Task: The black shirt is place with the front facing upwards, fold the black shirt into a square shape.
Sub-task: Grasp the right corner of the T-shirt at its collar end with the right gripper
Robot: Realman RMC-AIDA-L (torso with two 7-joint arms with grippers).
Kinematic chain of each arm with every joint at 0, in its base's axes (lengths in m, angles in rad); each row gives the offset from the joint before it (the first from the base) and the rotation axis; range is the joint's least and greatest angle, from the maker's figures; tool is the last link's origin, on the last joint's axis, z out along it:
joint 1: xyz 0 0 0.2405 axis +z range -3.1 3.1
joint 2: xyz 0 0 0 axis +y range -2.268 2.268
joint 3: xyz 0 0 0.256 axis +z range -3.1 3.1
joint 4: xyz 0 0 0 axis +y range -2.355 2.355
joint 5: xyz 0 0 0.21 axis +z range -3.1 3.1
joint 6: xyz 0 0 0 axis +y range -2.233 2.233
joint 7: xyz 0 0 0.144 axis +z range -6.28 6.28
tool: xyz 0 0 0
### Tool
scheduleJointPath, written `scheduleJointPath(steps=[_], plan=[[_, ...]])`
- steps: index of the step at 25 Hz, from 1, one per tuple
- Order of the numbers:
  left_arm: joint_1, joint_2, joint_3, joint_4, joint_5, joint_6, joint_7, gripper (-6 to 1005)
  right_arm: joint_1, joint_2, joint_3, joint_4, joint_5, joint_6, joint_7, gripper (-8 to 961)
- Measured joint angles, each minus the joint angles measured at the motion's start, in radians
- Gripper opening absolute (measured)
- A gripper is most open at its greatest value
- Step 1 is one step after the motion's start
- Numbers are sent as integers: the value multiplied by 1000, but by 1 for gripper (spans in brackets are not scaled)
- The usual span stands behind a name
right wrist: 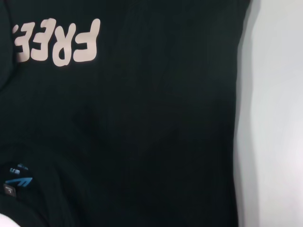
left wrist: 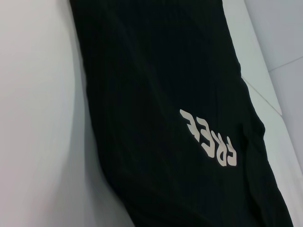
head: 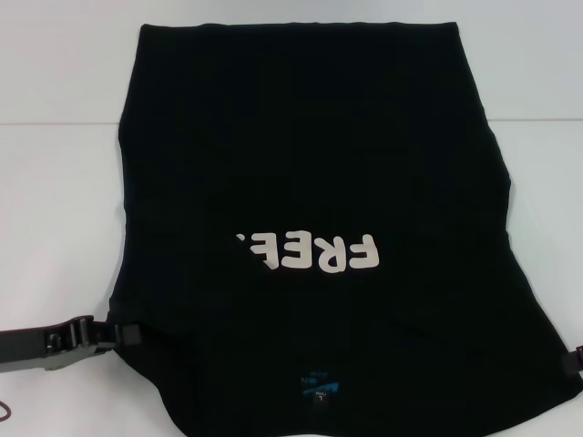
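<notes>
On the white desk the black shirt lies spread flat, front up, its white letters reading upside down from the head view and its blue neck label at the near edge, toward the robot; the sleeves do not show at either side, so I judge them already folded in, leaving a long panel narrower at the far hem than near the shoulders; the lengthwise folds that would bring it to a square look not yet made. At the near left corner the left tool comes in low from the side, its fingertips right at the shirt's edge beside the shoulder; they pinch the cloth. Across the label to the near right corner, only a sliver of the right tool shows at the frame's edge, just beside the shirt's right border; its state cannot be told. Both wrist views show cloth and desk only.
</notes>
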Motion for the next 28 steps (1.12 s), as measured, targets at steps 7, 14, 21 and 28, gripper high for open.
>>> scheduleJointPath(steps=[7,14,21,28], plan=[[-2,-2,0,0,0,-1,0,20,2,13,-2,6,-1,4,-10,491],[-4,-2,-1,0,-3,-1,-2,20,10,24,-8,11,-4,5,-13,490],[-6,-3,-1,0,-4,-1,-3,21,21,43,-20,12,-6,5,-16,491],[-4,-3,-1,0,-4,-2,-3,21,31,54,-23,6,-4,-9,-20,493]])
